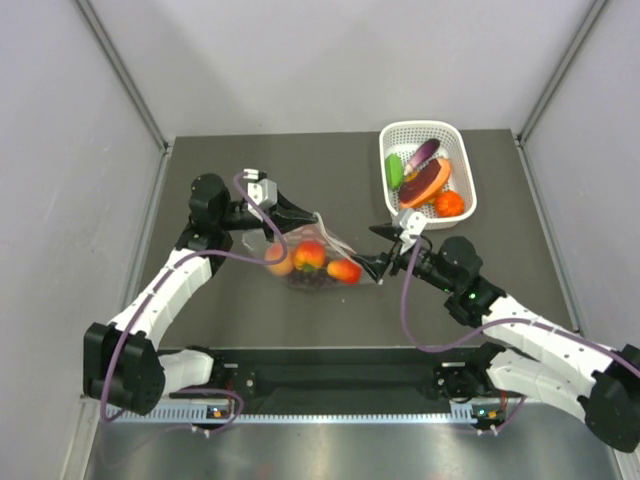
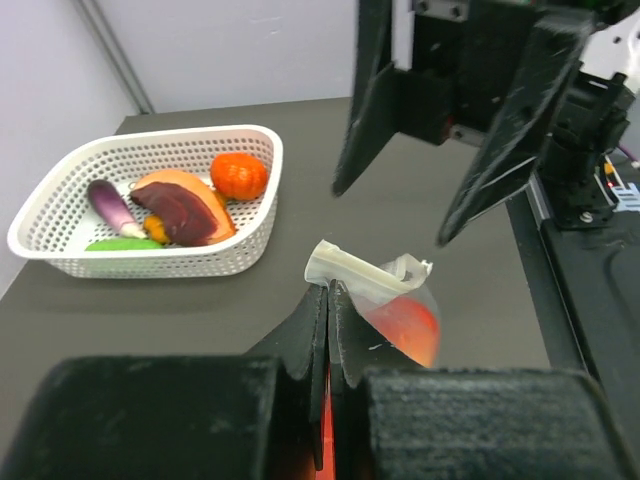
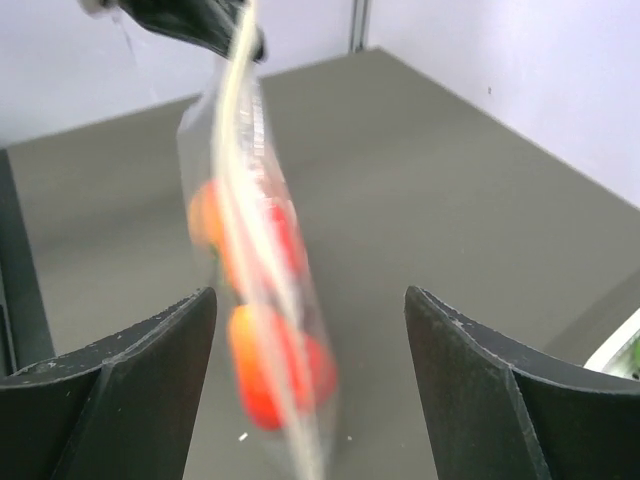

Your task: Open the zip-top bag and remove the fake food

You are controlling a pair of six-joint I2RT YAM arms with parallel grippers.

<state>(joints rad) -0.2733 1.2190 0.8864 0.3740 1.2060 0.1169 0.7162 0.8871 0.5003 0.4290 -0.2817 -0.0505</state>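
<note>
The zip-top bag (image 1: 312, 255) hangs above the table's middle, stretched between the arms. Inside it are a peach-orange fruit (image 1: 279, 262), red-orange fruits (image 1: 344, 270) and a dark grape bunch (image 1: 315, 281). My left gripper (image 1: 312, 222) is shut on the bag's upper edge; in the left wrist view the gripper (image 2: 328, 292) pinches the bag's zip strip (image 2: 352, 268). My right gripper (image 1: 380, 252) is open at the bag's right end. In the right wrist view the gripper (image 3: 310, 293) straddles the blurred bag (image 3: 255, 280), which hangs nearer the left finger and touches neither.
A white lattice basket (image 1: 418, 126) stands at the back right with a purple eggplant (image 1: 424, 153), a green vegetable (image 1: 395, 170) and orange pieces. It also shows in the left wrist view (image 2: 180, 262). Grey walls enclose the table.
</note>
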